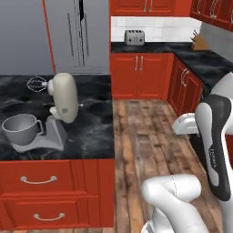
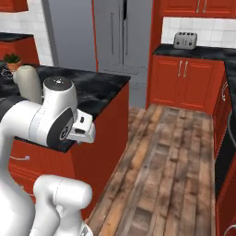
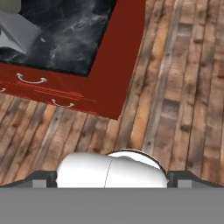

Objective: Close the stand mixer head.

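Note:
The stand mixer head [image 1: 63, 97] is cream-beige and tilted up and back on its grey stand [image 1: 52, 134], on the black island counter [image 1: 91, 132]. Its wire whisk [image 1: 37, 84] points up to the left, well above the grey bowl [image 1: 20, 127]. The head also peeks out behind my arm [image 2: 28, 83]. My gripper [image 3: 112, 179] hangs over the wooden floor to the right of the island, far from the mixer. Its dark fingertips [image 3: 43, 178] stand wide apart with nothing between them. The stand's grey foot [image 3: 17, 33] shows at the hand view's top left.
Red drawers [image 1: 41, 179] front the island. A grey fridge [image 1: 68, 36] stands behind it. A toaster [image 1: 134, 37] and a knife block [image 1: 199, 43] sit on the far counter. A potted plant [image 2: 13, 60] is beyond the mixer. Wooden floor [image 1: 145, 136] runs between island and cabinets.

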